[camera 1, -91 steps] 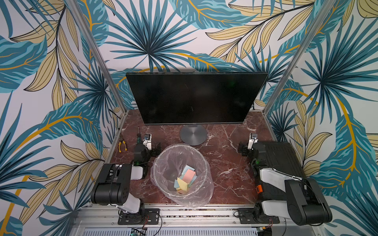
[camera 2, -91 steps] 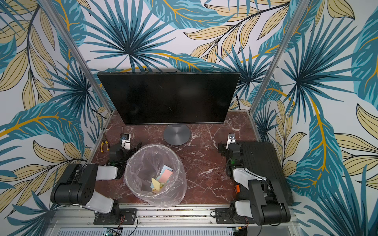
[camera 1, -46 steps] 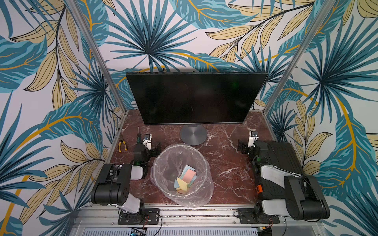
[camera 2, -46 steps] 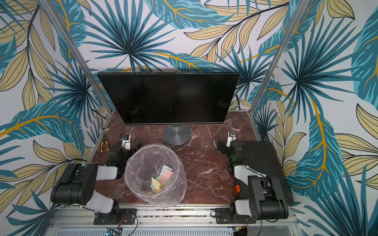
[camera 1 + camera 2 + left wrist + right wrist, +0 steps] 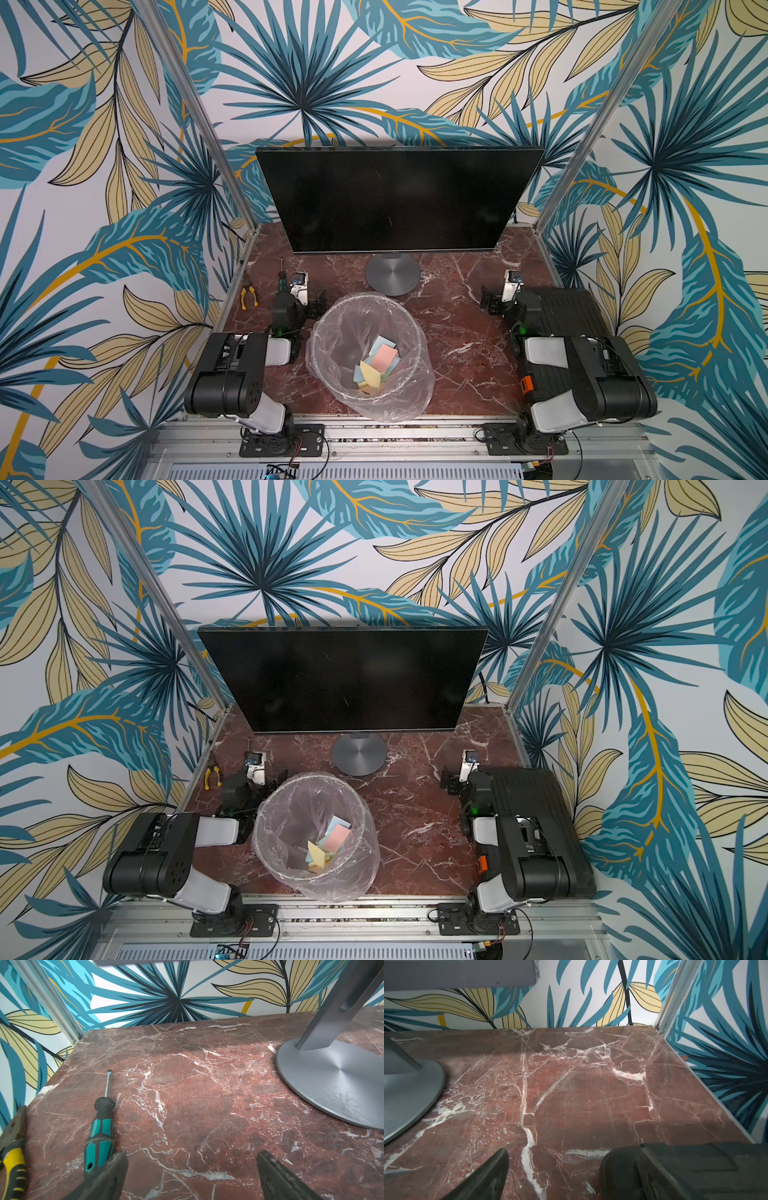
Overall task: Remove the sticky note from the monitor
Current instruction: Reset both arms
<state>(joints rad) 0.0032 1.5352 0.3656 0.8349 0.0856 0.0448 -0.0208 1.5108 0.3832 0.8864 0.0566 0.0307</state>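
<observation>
The monitor [image 5: 395,199] [image 5: 340,679] stands at the back of the marble table on its round grey base [image 5: 392,274] [image 5: 332,1084] [image 5: 411,1095]. Its black screen is bare in both top views; no sticky note shows on it. My left gripper [image 5: 304,296] [image 5: 255,776] [image 5: 192,1156] rests low, left of the bin, open and empty. My right gripper [image 5: 505,297] [image 5: 463,777] [image 5: 573,1153] rests low on the right, also open with nothing between its fingers. Both point toward the monitor.
A clear plastic-lined bin [image 5: 328,345] [image 5: 274,812] at the front centre holds several coloured paper squares. A teal screwdriver [image 5: 101,1126] and yellow pliers [image 5: 12,1147] lie by the left gripper. A black slab [image 5: 569,311] [image 5: 695,1167] lies under the right arm.
The right arm has shifted slightly, its elbow drawing a little inward. The left arm has not moved. Both grippers stay open.
</observation>
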